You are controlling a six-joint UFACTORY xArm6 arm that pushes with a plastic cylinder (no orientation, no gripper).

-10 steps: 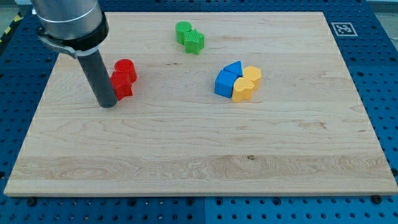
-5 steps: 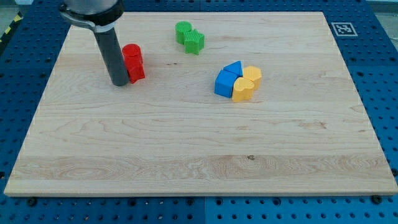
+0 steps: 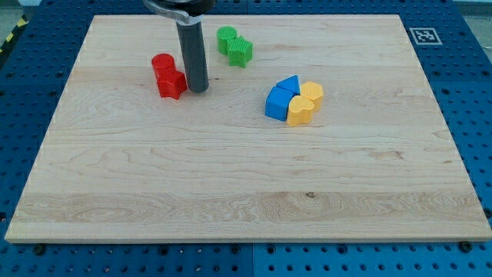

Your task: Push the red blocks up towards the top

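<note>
Two red blocks sit touching at the upper left of the board: a red cylinder (image 3: 162, 65) and, just below it, a red star-shaped block (image 3: 171, 84). My tip (image 3: 198, 89) stands on the board right beside the red star block, on its right side, touching or nearly touching it. The dark rod rises from the tip to the view's top.
Two green blocks (image 3: 234, 45) lie together near the top, right of the rod. Two blue blocks (image 3: 280, 98) and two yellow blocks (image 3: 304, 103) form a cluster right of centre. The wooden board (image 3: 246, 192) lies on a blue pegboard. A marker tag (image 3: 423, 35) is at top right.
My tip has moved from the left side of the red blocks round to their right side. The red blocks have shifted up the board and slightly to the right.
</note>
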